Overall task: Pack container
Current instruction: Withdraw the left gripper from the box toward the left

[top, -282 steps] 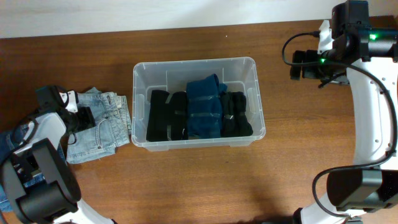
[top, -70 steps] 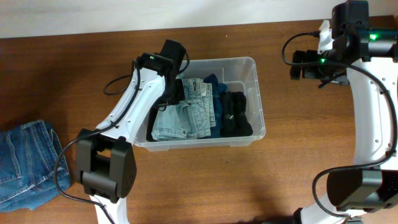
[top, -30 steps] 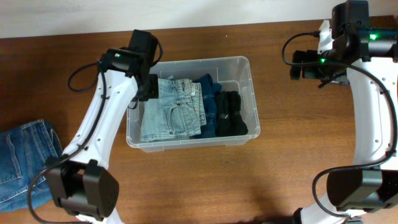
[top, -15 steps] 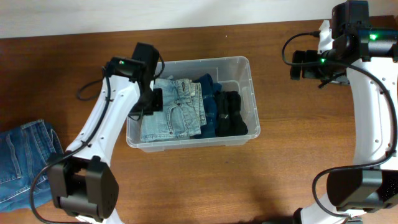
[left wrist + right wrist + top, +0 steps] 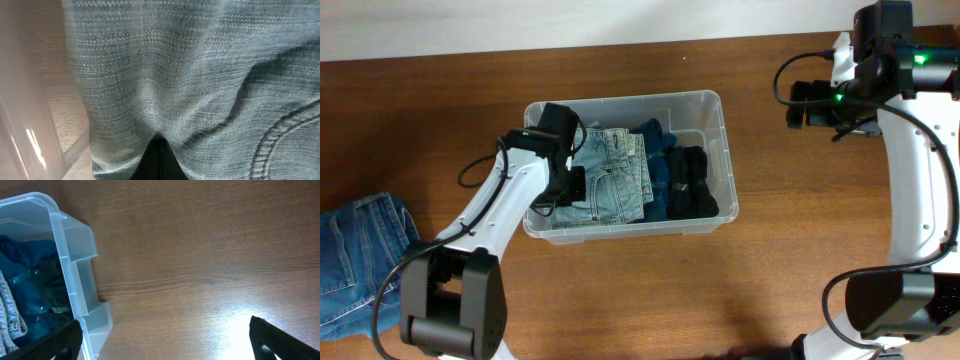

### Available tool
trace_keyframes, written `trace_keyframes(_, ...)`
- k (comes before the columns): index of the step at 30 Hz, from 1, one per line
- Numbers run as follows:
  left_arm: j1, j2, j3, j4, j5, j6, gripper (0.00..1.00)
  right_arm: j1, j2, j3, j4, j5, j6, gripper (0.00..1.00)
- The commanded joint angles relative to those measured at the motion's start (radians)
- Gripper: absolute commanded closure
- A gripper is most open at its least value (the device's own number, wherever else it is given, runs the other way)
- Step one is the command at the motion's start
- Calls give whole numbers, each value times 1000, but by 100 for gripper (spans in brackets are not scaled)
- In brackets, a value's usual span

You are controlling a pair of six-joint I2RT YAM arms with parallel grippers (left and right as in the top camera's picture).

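Observation:
The clear plastic container [image 5: 724, 140] sits mid-table, with folded light-blue jeans [image 5: 612, 180] on the left, a dark blue garment [image 5: 660, 160] in the middle and black clothes [image 5: 692, 186] on the right. My left gripper [image 5: 574, 186] is shut, and its tip rests against the left part of the jeans inside the bin. In the left wrist view the black tip [image 5: 159, 162] pushes into the denim [image 5: 190, 75], with the bin wall [image 5: 30, 125] beside it. My right gripper [image 5: 165, 340] hangs open over bare table, to the right of the container [image 5: 75, 275].
Another pair of blue jeans [image 5: 360, 262] lies at the table's left edge. The right arm's base [image 5: 890, 300] stands at the front right. The wall runs along the back of the wooden table [image 5: 620, 290].
My left gripper moved from left of the container up and to the right, onto the left side of the light jeans. The right arm has stayed still.

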Motion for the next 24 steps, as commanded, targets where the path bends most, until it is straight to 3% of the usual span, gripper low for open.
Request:
trace_keyframes(1, 5, 12, 39, -33, 50, 6, 99, -4, -9, 6, 1, 5, 0, 1)
trace_keyframes(7, 5, -50, 205, -91, 76, 6, 99, -4, -9, 6, 1, 5, 0, 2)
trace_keyframes(13, 35, -104, 278, -93, -18, 5, 99, -4, -9, 6, 1, 5, 0, 2)
trace_keyframes(24, 286, -150, 280, -176, -220, 4, 99, -4, -9, 6, 1, 5, 0, 2)
